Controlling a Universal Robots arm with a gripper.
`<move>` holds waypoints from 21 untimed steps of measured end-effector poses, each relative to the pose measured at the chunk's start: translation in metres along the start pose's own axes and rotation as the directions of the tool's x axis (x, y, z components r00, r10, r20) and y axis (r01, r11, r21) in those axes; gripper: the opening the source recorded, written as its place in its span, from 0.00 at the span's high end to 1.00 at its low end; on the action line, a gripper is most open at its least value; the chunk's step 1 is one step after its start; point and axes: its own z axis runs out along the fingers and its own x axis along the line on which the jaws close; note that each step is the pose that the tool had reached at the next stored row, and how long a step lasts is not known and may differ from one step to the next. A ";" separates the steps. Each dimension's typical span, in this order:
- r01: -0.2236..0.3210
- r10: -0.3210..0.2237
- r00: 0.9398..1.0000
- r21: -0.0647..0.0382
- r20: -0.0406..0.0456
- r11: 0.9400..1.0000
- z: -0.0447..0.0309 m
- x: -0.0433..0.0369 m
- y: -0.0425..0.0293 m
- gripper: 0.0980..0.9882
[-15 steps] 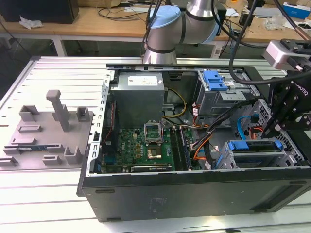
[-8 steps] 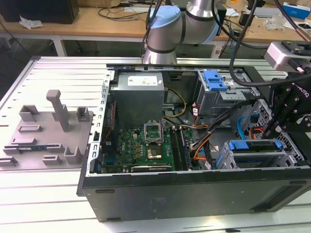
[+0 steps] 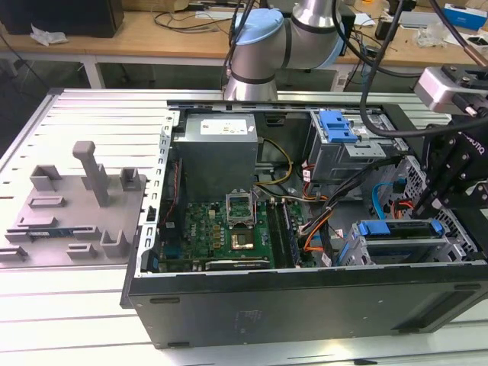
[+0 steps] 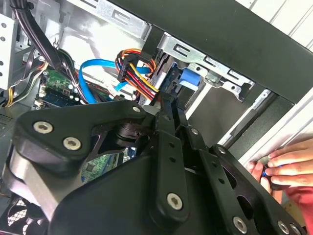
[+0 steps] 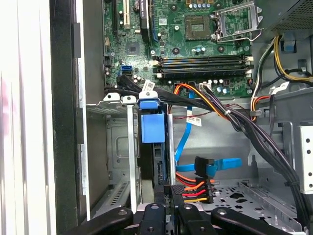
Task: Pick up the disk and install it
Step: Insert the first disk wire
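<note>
The disk (image 3: 396, 232), silver with a bright blue bracket, lies in the drive cage (image 3: 358, 255) at the near corner of the open computer case, on the exterior view's right. My gripper (image 3: 441, 210) hangs at the disk's right end. In the first wrist view the disk (image 5: 151, 128) stands edge-on between the cage walls, and my gripper (image 5: 173, 196) is nearly closed by its near end. In the second wrist view the fingers (image 4: 166, 122) run close together toward the blue bracket (image 4: 188, 78).
Orange, red and blue cables (image 5: 200, 178) hang beside the cage. A second blue-bracketed drive bay (image 3: 339, 126) sits at the case's back. The motherboard (image 3: 221, 229) fills the middle. A grey fixture plate (image 3: 76, 206) lies outside, on the exterior view's left. A hand (image 4: 281, 166) rests at the case's outer edge.
</note>
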 end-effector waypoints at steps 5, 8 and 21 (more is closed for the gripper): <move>0.000 0.000 1.000 0.000 0.000 1.000 0.0007 0.0012 -0.0001 0.93; 0.000 0.000 1.000 0.000 0.000 1.000 0.0015 0.0018 -0.0002 0.93; 0.000 0.000 1.000 0.000 0.000 1.000 0.0069 0.0017 -0.0004 0.93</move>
